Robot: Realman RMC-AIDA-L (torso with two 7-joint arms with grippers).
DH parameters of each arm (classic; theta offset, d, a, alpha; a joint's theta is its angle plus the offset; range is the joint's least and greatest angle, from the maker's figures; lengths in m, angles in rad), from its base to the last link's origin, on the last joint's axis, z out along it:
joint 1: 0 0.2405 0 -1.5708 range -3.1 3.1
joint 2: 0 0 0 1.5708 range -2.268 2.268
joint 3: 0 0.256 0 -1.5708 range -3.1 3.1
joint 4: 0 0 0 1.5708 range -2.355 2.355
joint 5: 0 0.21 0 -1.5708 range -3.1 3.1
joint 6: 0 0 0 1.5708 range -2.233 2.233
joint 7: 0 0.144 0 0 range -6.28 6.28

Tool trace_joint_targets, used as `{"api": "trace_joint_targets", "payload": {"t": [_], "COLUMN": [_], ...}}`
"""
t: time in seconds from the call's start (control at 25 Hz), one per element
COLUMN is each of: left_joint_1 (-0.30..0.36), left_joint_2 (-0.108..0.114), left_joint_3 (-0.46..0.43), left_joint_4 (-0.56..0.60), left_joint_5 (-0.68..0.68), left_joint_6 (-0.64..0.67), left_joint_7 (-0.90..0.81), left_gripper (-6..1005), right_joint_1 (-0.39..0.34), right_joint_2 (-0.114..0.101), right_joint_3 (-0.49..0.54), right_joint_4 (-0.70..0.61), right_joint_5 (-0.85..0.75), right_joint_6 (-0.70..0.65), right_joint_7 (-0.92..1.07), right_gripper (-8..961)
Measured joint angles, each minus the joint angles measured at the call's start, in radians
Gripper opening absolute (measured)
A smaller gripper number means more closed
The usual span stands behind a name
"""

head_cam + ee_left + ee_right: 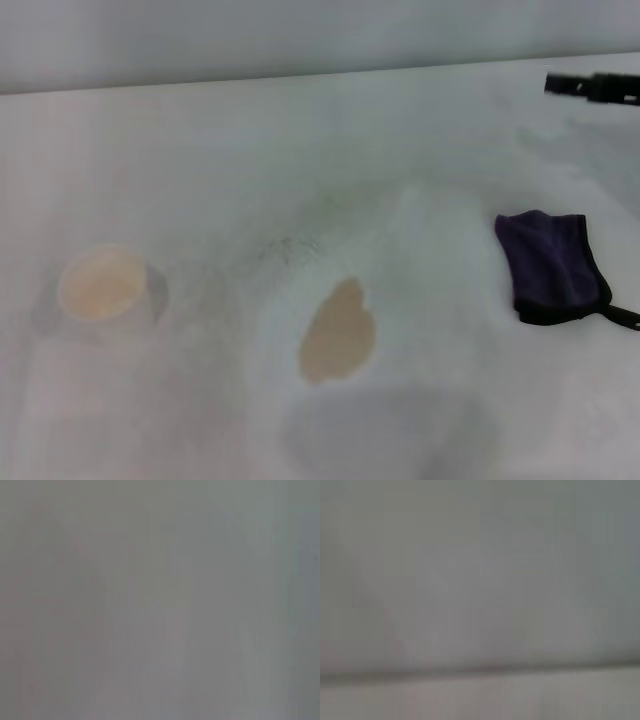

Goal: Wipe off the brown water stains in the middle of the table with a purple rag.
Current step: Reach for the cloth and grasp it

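Cup [104,286] with tan liquid left of stain [338,332]; rag [551,265] right; hand state untellable.

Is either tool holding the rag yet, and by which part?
Neither holds it. The purple rag lies loose on the table, right of the brown water stains. No tool touches it.
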Motion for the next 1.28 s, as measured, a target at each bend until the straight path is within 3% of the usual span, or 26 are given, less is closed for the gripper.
{"api": "trace_joint_targets", "payload": {"t": [0.2, 0.52, 0.68, 1.0, 1.28], "left_joint_1": [-0.023, -0.029, -0.029, -0.038, -0.046], "left_joint_2": [0.0, -0.002, -0.002, -0.001, -0.001], "left_joint_3": [-0.01, -0.015, -0.015, -0.014, -0.014], "left_joint_4": [0.007, 0.021, 0.023, 0.024, 0.024], "left_joint_5": [-0.018, -0.051, -0.059, -0.081, -0.097], "left_joint_6": [-0.002, 0.005, 0.005, 0.0, -0.003], "left_joint_7": [0.033, 0.05, 0.05, 0.06, 0.078], "left_gripper": [893, 893, 893, 893, 892], "right_joint_1": [0.073, 0.141, 0.178, 0.189, 0.197], "right_joint_2": [0.035, 0.035, 0.037, 0.04, 0.04], "right_joint_3": [-0.013, -0.125, -0.201, -0.299, -0.338], "right_joint_4": [-0.197, -0.368, -0.385, -0.335, -0.206], "right_joint_5": [-0.403, -0.575, -0.65, -0.701, -0.706], "right_joint_6": [0.249, 0.55, 0.668, 0.713, 0.654], "right_joint_7": [0.257, 0.463, 0.555, 0.661, 0.669], "right_gripper": [840, 840, 840, 841, 841]}}
